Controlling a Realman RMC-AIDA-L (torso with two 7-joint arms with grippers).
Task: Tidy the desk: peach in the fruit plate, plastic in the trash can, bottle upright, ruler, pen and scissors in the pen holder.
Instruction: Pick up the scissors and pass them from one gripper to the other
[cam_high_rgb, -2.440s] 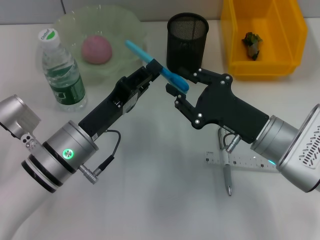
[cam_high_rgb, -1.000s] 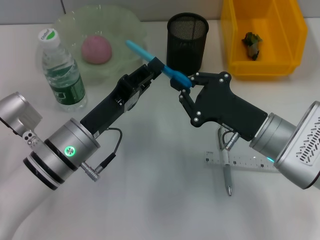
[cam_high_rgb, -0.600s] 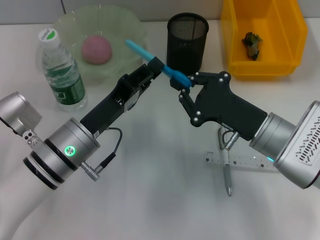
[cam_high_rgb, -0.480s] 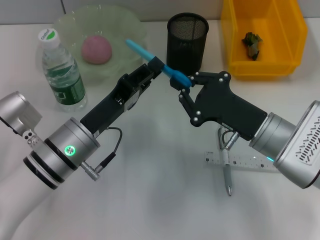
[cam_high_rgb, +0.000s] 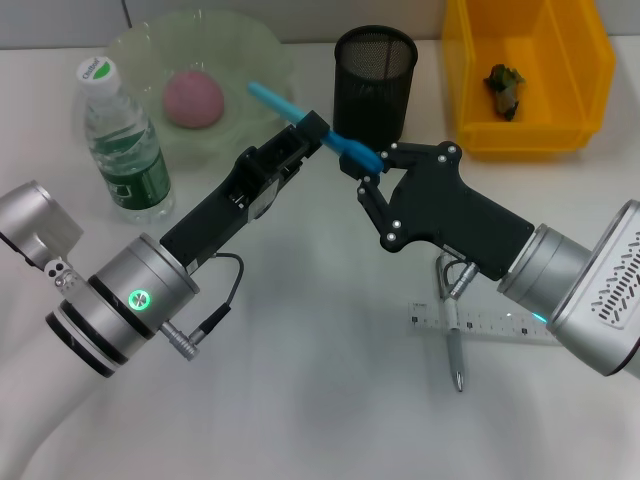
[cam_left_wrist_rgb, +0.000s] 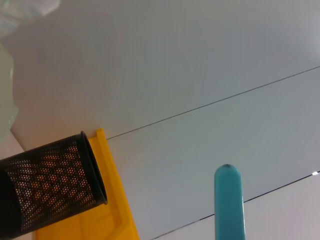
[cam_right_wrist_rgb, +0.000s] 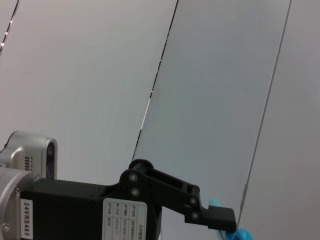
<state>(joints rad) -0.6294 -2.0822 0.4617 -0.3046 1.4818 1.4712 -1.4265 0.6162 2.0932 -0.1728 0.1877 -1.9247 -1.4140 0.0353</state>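
Head view: scissors bridge both tools above the desk (cam_high_rgb: 320, 400) — left tool (cam_high_rgb: 312, 132) grips the middle, right tool (cam_high_rgb: 366, 168) seemingly clamps the handle end — likely a handover toward the holder (cam_high_rgb: 375, 80).

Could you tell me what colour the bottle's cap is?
White; the bottle cap shows best in the head view.

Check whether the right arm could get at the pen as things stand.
Probably not yet: the right gripper is shut on the scissors, which the left gripper also holds. The pen lies crossed with the ruler, partly beneath the right arm.
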